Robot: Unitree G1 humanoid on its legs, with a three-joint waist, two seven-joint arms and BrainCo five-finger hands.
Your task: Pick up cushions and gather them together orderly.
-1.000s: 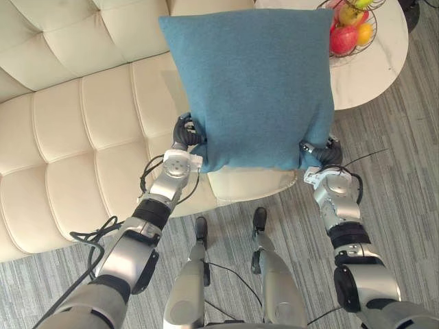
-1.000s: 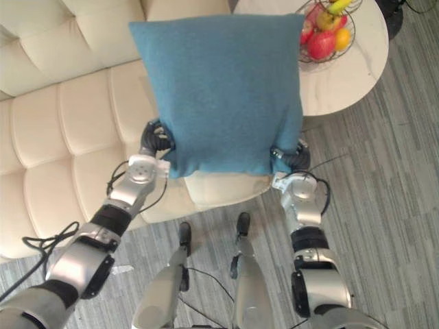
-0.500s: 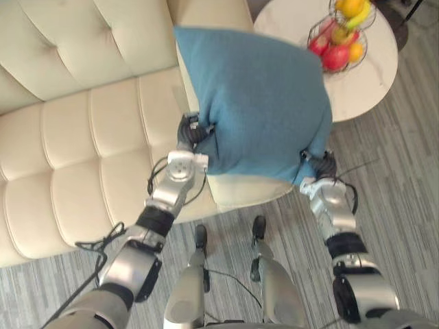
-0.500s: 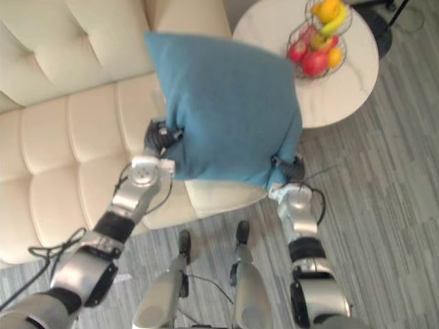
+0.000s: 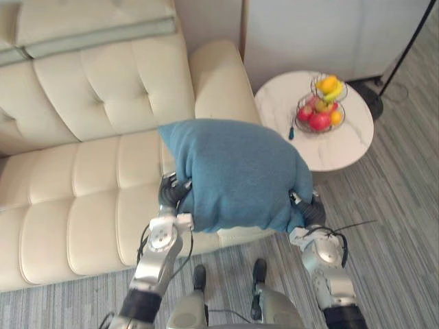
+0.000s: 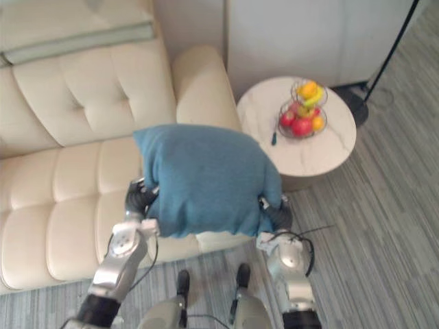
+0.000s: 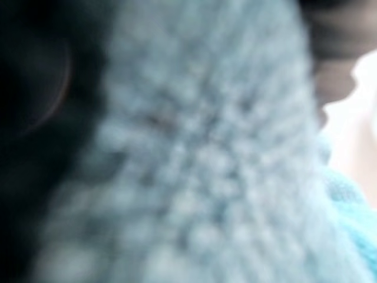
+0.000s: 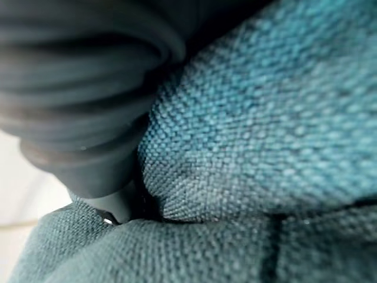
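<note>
Nearest the robot, the left hand (image 5: 173, 197) and the right hand (image 5: 310, 211) are gripping the blue cushion (image 5: 236, 175) at its two lower corners, one at each side, and holding it up in the air between them. The cloth is bunching around both dark ribbed covers, and both grasps are curled. The right wrist view is showing woven blue fabric folding tight against the cover. The cushion is hanging clear of the seat, tilting a little, with its lower edge over the front of the cream tufted sofa (image 5: 89, 199), near the sofa's armrest (image 5: 216, 75). The grey striped floor (image 5: 398, 226) is running under the arms and off to the right. Beyond the cushion, just beside the armrest, a round white table (image 5: 343, 147) is carrying a wire fruit basket (image 5: 319, 110) with red and yellow fruit, and a small dark object (image 5: 291, 132) is lying near its edge. Farthest off, a grey-green strip (image 5: 96, 38) is lying along the sofa back, and a thin black pole (image 5: 405, 51) is leaning across the far right corner
</note>
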